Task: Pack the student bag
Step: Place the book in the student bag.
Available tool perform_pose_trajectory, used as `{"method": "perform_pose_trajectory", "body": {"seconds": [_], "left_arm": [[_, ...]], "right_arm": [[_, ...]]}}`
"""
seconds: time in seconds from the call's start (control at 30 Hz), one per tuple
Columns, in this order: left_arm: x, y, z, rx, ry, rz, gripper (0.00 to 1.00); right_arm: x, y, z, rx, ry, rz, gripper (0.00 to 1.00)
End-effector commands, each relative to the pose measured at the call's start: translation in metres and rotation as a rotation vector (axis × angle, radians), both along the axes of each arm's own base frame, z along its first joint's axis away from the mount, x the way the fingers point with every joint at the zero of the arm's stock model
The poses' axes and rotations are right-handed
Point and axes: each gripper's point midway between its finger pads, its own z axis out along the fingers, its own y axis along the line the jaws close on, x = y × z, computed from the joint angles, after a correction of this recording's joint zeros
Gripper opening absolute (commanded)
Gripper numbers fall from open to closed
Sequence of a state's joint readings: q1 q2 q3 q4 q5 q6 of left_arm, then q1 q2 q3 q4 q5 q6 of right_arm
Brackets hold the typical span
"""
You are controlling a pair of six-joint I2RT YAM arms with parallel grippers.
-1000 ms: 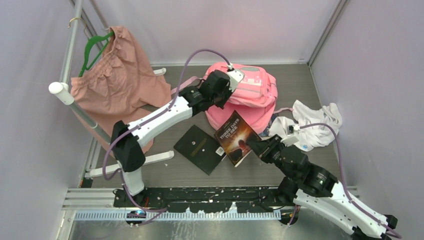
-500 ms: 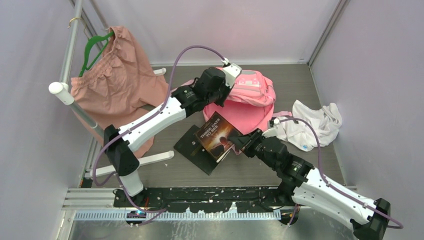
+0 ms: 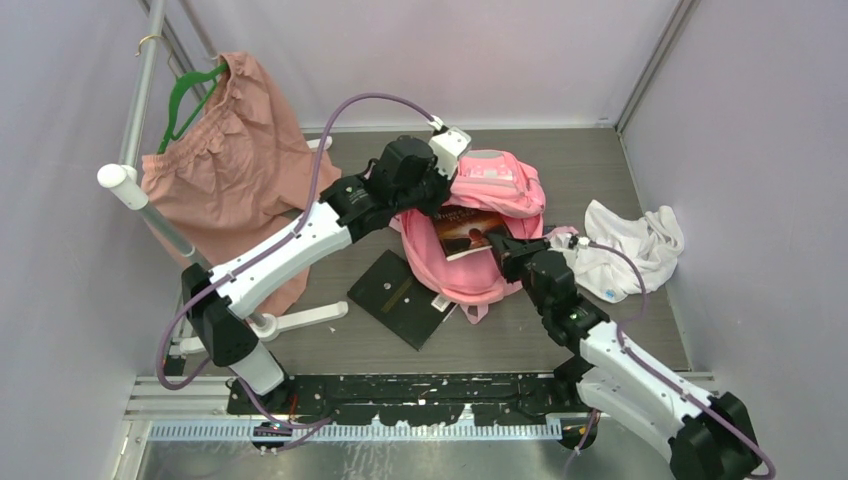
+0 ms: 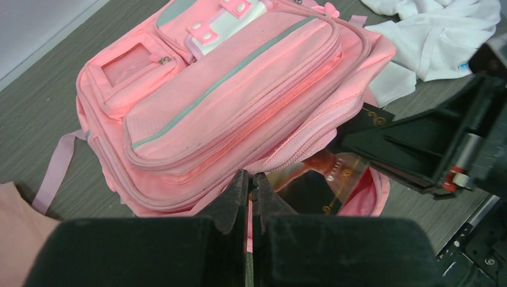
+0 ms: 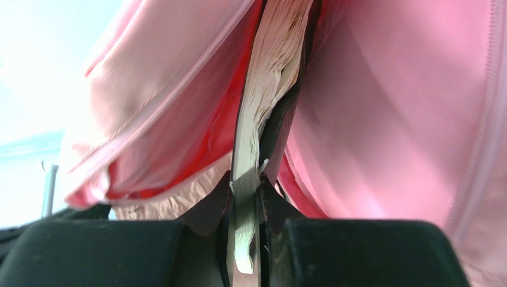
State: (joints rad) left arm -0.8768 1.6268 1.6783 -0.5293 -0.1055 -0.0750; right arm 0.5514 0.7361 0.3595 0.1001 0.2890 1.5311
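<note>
Dusty-pink gathered fabric garment (image 3: 235,160) hangs well to the left of the left pincer (image 4: 250,178), which is clamped tight on the edge of the large bright pink fabric student bag (image 3: 497,183), its upper flap raised off the open mouth. Just right of it, the right pincer (image 5: 246,182) grips a dark-covered paperback book (image 3: 468,230) by one edge, the book's far part inside the bag ahead of it. A crumpled white cloth (image 3: 625,245) lies right of this pincer.

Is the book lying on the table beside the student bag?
No, the right gripper holds the book by its edge, partly inside the open student bag.
</note>
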Motion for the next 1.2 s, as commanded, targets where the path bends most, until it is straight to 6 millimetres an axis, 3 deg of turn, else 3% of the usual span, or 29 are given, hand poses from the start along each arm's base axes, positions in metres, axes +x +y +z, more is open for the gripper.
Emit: {"method": "perform_pose_trajectory", "body": {"seconds": [0.0,0.3,0.43,0.63,0.73,1.0,1.17], "left_arm": [[-0.014,-0.005,0.067,-0.189,-0.086,-0.048,0.0],[-0.024,-0.001,0.061,-0.189,-0.059,-0.069,0.0],[-0.024,0.003,0.06,-0.18,-0.063,-0.061,0.0],[-0.023,0.004,0.059,-0.17,-0.068,-0.056,0.0],[-0.024,0.002,0.061,-0.18,-0.067,-0.064,0.0],[-0.03,-0.002,0.057,-0.19,-0.039,-0.09,0.0],[-0.036,-0.002,0.053,-0.202,-0.016,-0.104,0.0]], "right_arm": [[0.031,-0.002,0.053,0.247,-0.148,-0.113,0.01],[0.063,-0.011,0.071,0.18,-0.216,-0.243,0.01],[0.053,-0.018,0.094,0.266,-0.293,-0.243,0.01],[0.04,-0.034,0.115,0.196,-0.323,-0.277,0.01],[0.048,-0.03,0.1,0.15,-0.289,-0.277,0.01],[0.087,0.005,0.016,0.09,-0.165,-0.223,0.01],[0.105,0.008,-0.01,0.002,-0.123,-0.241,0.01]]}}
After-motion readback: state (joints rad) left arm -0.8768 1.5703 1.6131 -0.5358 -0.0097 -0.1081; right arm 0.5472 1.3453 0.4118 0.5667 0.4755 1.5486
